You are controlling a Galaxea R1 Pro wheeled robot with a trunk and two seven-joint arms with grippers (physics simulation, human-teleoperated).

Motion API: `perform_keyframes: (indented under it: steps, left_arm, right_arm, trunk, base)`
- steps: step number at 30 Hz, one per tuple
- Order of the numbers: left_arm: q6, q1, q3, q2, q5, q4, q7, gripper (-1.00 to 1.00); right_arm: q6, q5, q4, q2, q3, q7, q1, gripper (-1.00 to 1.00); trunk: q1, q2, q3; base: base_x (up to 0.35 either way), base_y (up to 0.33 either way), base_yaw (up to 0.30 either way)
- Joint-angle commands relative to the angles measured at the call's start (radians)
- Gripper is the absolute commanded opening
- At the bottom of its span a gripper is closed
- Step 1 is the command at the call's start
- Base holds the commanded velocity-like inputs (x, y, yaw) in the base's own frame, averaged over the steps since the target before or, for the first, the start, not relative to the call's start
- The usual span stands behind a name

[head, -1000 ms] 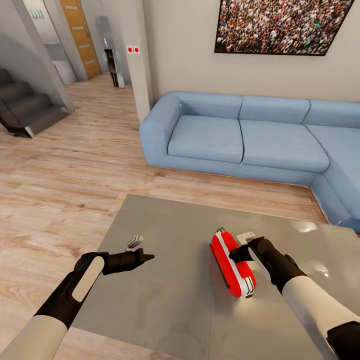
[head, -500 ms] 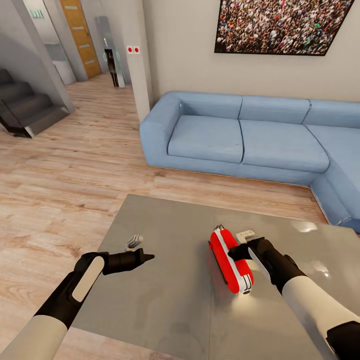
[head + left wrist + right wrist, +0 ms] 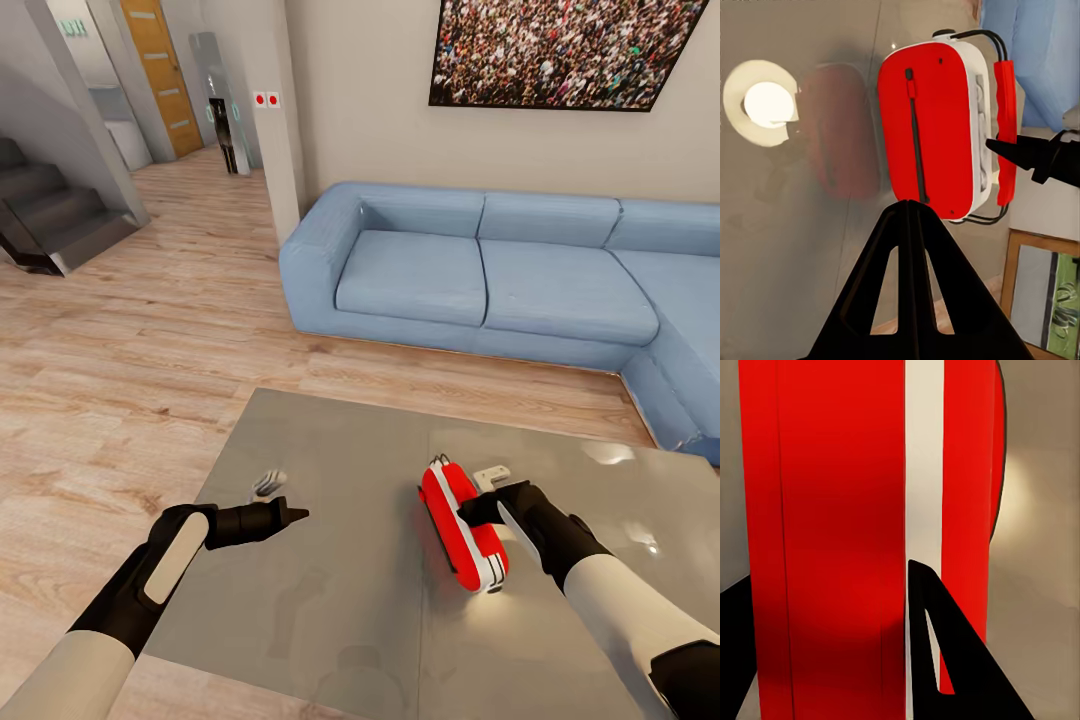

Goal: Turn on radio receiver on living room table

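Note:
The red radio receiver [image 3: 462, 525] stands on its edge on the glossy grey table [image 3: 330, 600], with its white rim band facing up. My right gripper [image 3: 470, 512] holds the radio by its handle. In the right wrist view its fingers [image 3: 937, 660] stand on either side of the radio's handle. My left gripper [image 3: 297, 515] hovers shut over the table, well left of the radio. The left wrist view looks past the left gripper [image 3: 911, 206] at the radio's slotted red face [image 3: 930, 127] and wire handle.
A small grey-white item [image 3: 268, 485] lies on the table by my left gripper. Another small white piece [image 3: 492, 473] sits just behind the radio. The blue corner sofa [image 3: 480, 270] stands beyond the table, with stairs [image 3: 50, 215] at the far left.
The radio has hardly moved, and the right hand has sunk a little. The left arm has not moved.

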Motion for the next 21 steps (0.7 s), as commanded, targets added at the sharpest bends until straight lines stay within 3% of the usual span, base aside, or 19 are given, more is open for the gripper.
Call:
perform_keyframes:
  steps: [1, 5, 6, 21]
  left_arm:
    - [0.0, 0.001, 0.0, 0.0, 0.0, 0.0, 0.0, -1.0]
    - [0.0, 0.0, 0.001, -0.001, 0.0, 0.0, 0.001, -1.0]
    - [0.0, 0.0, 0.001, -0.001, 0.0, 0.0, 0.001, -1.0]
    - [0.0, 0.0, 0.002, -0.002, 0.0, -0.002, 0.0, -1.0]
  right_arm:
    - [0.0, 0.0, 0.003, 0.0, 0.0, 0.0, 0.0, -1.0]
    - [-0.015, 0.001, 0.047, 0.009, 0.002, 0.0, 0.0, -1.0]
    - [-0.021, 0.001, 0.052, 0.011, 0.002, 0.0, 0.0, 1.0]
    - [-0.029, 0.006, 0.057, 0.014, 0.002, 0.007, 0.0, 1.0]
  trunk:
    - [0.0, 0.0, 0.0]
    - [0.0, 0.0, 0.0]
    - [0.0, 0.0, 0.0]
    - [0.0, 0.0, 0.0]
  base:
    - [0.0, 0.0, 0.0]
    - [0.0, 0.0, 0.0]
    - [0.0, 0.0, 0.0]
    - [0.0, 0.0, 0.0]
